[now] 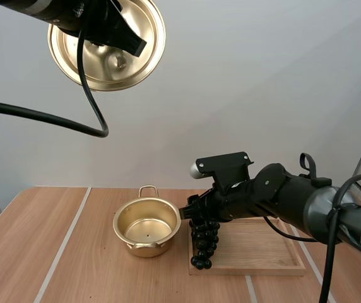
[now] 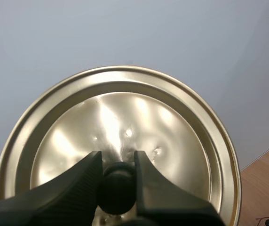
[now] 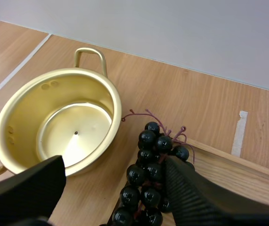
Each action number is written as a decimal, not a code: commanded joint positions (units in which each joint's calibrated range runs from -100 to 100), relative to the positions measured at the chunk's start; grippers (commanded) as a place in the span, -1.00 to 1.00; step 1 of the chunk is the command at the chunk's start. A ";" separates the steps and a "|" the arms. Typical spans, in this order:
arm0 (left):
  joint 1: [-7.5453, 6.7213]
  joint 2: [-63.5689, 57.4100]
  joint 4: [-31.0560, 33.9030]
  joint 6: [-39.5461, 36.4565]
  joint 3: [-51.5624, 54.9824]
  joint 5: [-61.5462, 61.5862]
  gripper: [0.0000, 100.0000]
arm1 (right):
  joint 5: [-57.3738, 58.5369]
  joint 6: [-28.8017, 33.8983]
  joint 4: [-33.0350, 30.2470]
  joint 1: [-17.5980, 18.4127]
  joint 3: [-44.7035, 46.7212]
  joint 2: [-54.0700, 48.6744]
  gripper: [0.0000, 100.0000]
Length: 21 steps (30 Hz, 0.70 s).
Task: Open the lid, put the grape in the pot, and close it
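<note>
Inspector: Plain pale wall [image 1: 262, 95] behind, wooden worktop [image 1: 60, 252] below. Your left claw [image 2: 118, 160] is clamped on the black knob [image 2: 118, 188] of the lid [image 1: 108, 66]. The lid hangs on edge in the upper left of the frame, high above everything else.

Operator: And the pot?

Inspector: The pot [image 1: 130, 237] stands open and empty at lower centre, one handle toward the wall. The grapes [image 1: 204, 243] are just right of it, on the left edge of the wooden tray [image 1: 262, 252].

Operator: Has my right claw got them?

Inspector: Not by my reading. Your right claw [image 1: 192, 213] sits at the top of the bunch with its fingers [image 3: 191, 197] standing apart. The bunch lies against one finger and well clear of the other. Nothing is pinched.

Operator: Which step, then?

Inspector: Lid-off is done and the grape pick-up is in hand. In my judgement you should centre the claw on the upper berries or the stem and close gently. Then lift clear of the tray lip and the pot rim and carry the bunch a short way left. Mind a loose bunch swinging or slipping. Hold the lid high until the grapes are in.
</note>
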 commanded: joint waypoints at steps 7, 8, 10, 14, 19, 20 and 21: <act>0.01 -0.30 0.17 -0.57 -0.50 -0.70 -1.00 | -3.79 0.81 -1.26 0.04 -0.41 7.70 1.00; 0.01 -0.30 0.17 -0.57 -0.50 -0.70 -1.00 | -4.20 0.81 -1.26 0.04 -0.41 8.13 1.00; 0.01 -0.30 0.17 -0.57 -0.50 -0.70 -1.00 | -5.15 0.81 -1.16 0.04 -0.41 8.99 1.00; 0.01 -0.30 0.17 -0.57 -0.50 -0.53 -1.00 | -5.94 2.67 -1.00 0.04 -0.41 10.32 1.00; 0.01 -0.30 -0.60 -0.57 -0.50 0.20 -1.00 | -6.34 5.15 -1.29 0.04 -0.41 10.69 1.00; 0.01 -0.30 -1.34 -0.57 -0.50 0.20 -1.00 | -6.75 5.68 -1.29 0.04 -0.41 10.69 1.00; 0.01 -0.30 -1.47 -0.57 -0.50 0.20 -1.00 | -6.74 5.94 -1.29 0.04 -0.41 10.69 1.00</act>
